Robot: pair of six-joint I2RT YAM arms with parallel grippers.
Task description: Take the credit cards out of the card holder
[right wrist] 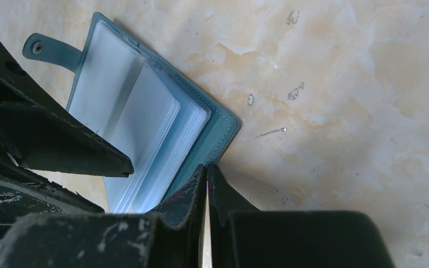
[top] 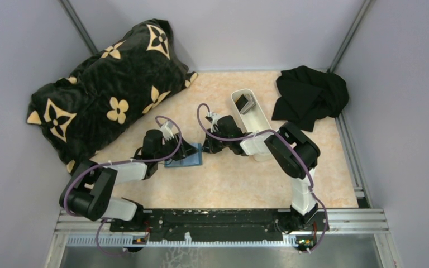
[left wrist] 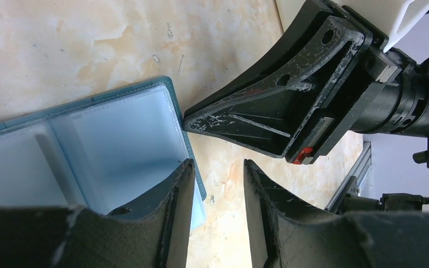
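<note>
At mid-table, left hand (left wrist: 218,165) spread over the card holder (left wrist: 117,134); right hand (right wrist: 207,168) seemingly pinched together at its edge.

Both arms stretch forward and low, angled towards each other, tips almost meeting. The left gripper (left wrist: 218,166) holds its fingers slightly parted; the right gripper (right wrist: 206,170) has its fingers pressed tight together.

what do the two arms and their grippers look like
Both the left arm and the right arm alternate white links with bulky black joints, and a purple cable loops along each. The left gripper and right gripper have black, tapering, wedge-shaped fingers scuffed with pale scratches. The right gripper's body carries a small red mark.
</note>
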